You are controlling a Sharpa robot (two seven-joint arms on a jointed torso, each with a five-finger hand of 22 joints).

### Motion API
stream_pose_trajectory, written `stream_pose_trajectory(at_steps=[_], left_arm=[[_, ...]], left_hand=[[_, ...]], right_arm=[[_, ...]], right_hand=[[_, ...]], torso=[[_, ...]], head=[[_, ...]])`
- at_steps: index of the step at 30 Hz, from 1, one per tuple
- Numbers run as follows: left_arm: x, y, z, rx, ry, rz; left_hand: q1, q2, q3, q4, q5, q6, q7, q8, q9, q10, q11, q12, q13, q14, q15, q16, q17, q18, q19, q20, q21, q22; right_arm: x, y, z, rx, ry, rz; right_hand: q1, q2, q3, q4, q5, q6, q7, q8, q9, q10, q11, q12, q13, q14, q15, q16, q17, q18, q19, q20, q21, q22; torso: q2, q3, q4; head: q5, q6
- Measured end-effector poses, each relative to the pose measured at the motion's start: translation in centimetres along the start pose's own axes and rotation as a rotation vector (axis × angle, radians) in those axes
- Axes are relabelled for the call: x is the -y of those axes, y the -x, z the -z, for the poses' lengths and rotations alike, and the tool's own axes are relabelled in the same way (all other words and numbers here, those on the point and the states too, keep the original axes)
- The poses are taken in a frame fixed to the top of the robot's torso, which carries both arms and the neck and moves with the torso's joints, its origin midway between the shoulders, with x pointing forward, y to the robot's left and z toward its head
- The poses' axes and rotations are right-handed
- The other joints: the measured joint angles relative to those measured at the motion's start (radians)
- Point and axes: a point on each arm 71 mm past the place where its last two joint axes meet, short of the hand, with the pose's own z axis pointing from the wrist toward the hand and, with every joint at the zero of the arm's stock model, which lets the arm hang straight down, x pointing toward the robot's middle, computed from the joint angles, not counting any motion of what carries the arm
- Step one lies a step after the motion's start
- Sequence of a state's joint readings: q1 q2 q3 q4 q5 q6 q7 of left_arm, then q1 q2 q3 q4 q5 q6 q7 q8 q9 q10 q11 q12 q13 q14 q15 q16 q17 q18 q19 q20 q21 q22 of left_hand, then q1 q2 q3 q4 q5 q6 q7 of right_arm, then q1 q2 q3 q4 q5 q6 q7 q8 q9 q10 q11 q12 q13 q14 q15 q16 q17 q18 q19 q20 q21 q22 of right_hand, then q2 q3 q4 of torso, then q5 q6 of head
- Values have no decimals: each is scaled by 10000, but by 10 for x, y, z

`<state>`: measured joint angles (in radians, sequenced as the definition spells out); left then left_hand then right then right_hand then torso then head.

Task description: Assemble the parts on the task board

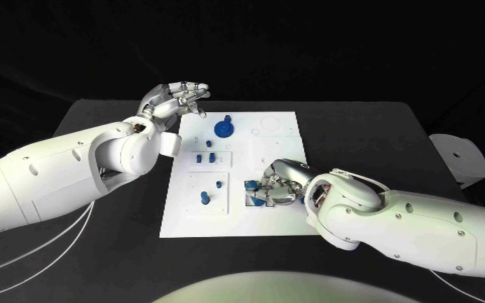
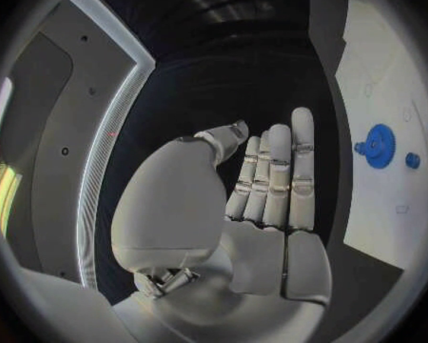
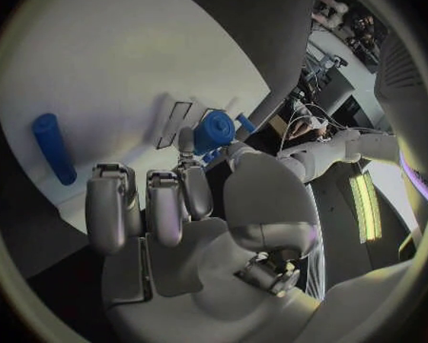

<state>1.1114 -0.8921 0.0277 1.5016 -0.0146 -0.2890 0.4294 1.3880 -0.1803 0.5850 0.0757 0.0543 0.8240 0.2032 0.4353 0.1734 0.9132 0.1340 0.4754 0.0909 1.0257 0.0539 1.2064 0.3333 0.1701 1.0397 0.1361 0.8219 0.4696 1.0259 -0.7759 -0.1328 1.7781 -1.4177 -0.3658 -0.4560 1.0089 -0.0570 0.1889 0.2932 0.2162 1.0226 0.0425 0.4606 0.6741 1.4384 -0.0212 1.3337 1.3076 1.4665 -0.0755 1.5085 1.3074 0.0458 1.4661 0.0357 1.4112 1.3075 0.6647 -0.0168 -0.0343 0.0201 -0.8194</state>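
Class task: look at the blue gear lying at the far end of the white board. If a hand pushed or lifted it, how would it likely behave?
The blue gear lies flat on the task board, so a push would probably slide it, not roll it. It looks like small rigid plastic, likely light. Lying thin and flat, it may be awkward to pinch by its toothed rim.

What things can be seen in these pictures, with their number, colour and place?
Table: one, black, under everything.
Task board: one, white, middle of the table.
Gear: one, blue, on the board's far part, near the left hand.
Small parts: several, blue, on the board's left half; exact count unclear.
Cylinder: one, blue, lying on the board, seen from the right wrist.
Round part: one, blue, at the right hand's fingertips; whether it is held is unclear.
Left hand: silver, raised beyond the board's far left corner, holding nothing.
Right hand: silver, above the board's right half.
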Motion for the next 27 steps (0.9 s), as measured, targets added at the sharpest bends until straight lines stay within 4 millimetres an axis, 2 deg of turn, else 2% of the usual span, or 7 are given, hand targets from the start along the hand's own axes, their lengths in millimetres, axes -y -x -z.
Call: stream_pose_trajectory(at_steps=[4, 6, 8, 13, 20, 24, 27], left_arm=[[0, 0, 0, -9, 3, 4], [0, 0, 0, -11, 6, 5], [0, 0, 0, -10, 8, 5], [0, 0, 0, -8, 13, 3], [0, 1, 1, -3, 23, 0], [0, 1, 1, 3, 28, -3], [0, 2, 1, 12, 31, -8]], left_hand=[[0, 0, 0, 0, 0, 0, 0, 0, 0, 0, 0, 0, 0, 0, 0, 0, 0, -1, 0, 0, 0, 0], [0, 0, 0, 0, 0, 0, 0, 0, -1, 0, 0, 0, 0, 0, 0, 0, 0, 0, 0, 0, 0, 1], [0, 0, 0, 0, 0, 0, 0, 0, -1, 0, 0, 0, -1, 0, 0, 0, 1, 0, 0, 0, 0, 1], [0, 0, 0, 0, 0, 0, 0, 0, -1, 0, 0, 0, -1, 0, 0, 0, 1, 0, 0, 0, 0, 1], [0, 0, 0, 0, 0, 0, 0, 0, 15, 0, 0, 37, -2, 0, 0, 0, -11, 0, 0, 0, 0, -10], [0, 0, 0, 0, 0, 0, 0, 0, 15, 1, 0, 37, -2, 0, 0, 0, -11, 0, 0, 0, 0, -10], [0, 0, 0, 0, 0, 0, 0, 0, 15, 1, 0, 37, -2, 0, 0, 0, -11, -1, 1, 0, 0, -10]], right_arm=[[0, 0, -2, 27, -32, 70], [1, -1, -2, 40, -61, 111], [1, -1, -3, 61, -97, 148], [2, 0, -3, 98, -110, 223], [0, 0, 2, 118, -7, 285], [1, 1, 7, 123, 28, 278], [1, 2, 11, 117, 62, 251]], right_hand=[[-363, 72, -343, 10, -719, -6, 2, 41, 37, 35, -36, 0, 0, 0, 0, 0, 0, 0, 0, 0, 0, 0], [-715, 104, -663, 23, -1340, -8, 4, 41, 81, 35, -36, 0, 0, 0, 0, 0, -1, 0, 0, 1, 0, -1], [-1125, 125, -1083, 23, -1592, -8, 4, 41, 128, 35, -36, -43, 0, 0, 0, 0, 0, 0, 0, 1, -38, -1], [-1558, 123, -1774, 23, -1622, -50, 46, 41, 182, 35, -36, -115, -1, 0, 0, 0, -1, 0, 0, 1, -98, -2], [-1577, 104, -1969, -19, -1622, -50, 46, 40, 199, 35, -35, -156, -2, 0, 1, 0, -1, 0, 0, 1, -123, -2], [-1102, 541, -1970, -20, -1622, -50, 46, 40, 222, 35, -35, -156, -3, 0, 1, 0, -1, 0, 0, 1, -123, -2], [-556, 662, -2078, -15, -1518, -50, 46, 39, 234, 34, -35, -156, -3, 0, 1, 0, -1, 0, 0, 2, -123, -2]], torso=[[5, -6, 7], [5, -7, 13], [5, -12, 19], [5, -18, 35], [6, -18, 40], [11, -14, 45], [11, -13, 50]], head=[[-8, 13], [-14, 20], [-17, 25], [-25, 37], [-5, 32], [5, 24], [17, 12]])
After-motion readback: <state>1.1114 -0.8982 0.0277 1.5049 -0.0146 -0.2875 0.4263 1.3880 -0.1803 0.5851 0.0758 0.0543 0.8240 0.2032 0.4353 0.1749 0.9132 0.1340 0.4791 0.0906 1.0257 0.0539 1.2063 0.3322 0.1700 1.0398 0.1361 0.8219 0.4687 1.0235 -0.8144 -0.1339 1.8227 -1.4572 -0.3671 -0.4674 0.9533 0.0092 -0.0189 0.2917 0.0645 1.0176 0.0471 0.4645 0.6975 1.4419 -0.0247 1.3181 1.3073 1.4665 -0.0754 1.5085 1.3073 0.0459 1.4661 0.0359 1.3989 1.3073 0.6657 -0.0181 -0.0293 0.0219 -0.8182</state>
